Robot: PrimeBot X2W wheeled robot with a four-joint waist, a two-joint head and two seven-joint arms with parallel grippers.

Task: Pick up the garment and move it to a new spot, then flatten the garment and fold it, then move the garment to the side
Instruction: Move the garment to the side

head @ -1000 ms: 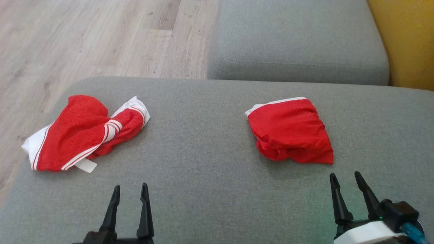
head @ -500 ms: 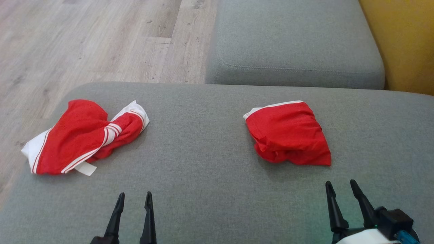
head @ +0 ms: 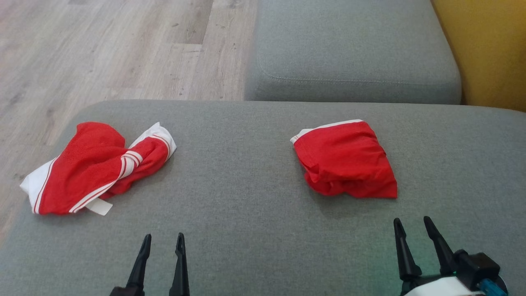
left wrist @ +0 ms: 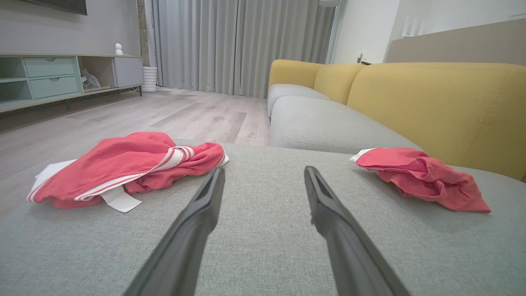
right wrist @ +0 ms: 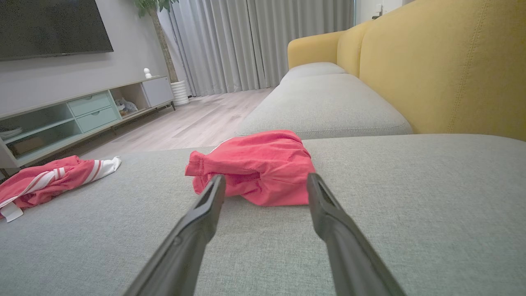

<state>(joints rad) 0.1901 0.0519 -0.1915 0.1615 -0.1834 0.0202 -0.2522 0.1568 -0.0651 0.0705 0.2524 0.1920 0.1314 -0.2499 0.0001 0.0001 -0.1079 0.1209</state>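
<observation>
Pretty even, soft daylight everywhere, only faint shadows under the clothes. Head view's a bit grainy; wrist views bend at the edges.

No legible text or markings.

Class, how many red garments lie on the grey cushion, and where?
2. The striped garment lies crumpled near the left edge of the cushion; the plain red garment lies bundled right of centre. None looks hidden.

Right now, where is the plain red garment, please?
In the head view the plain red garment lies right of centre on the cushion, just beyond the right gripper, apart from the striped garment.
</observation>
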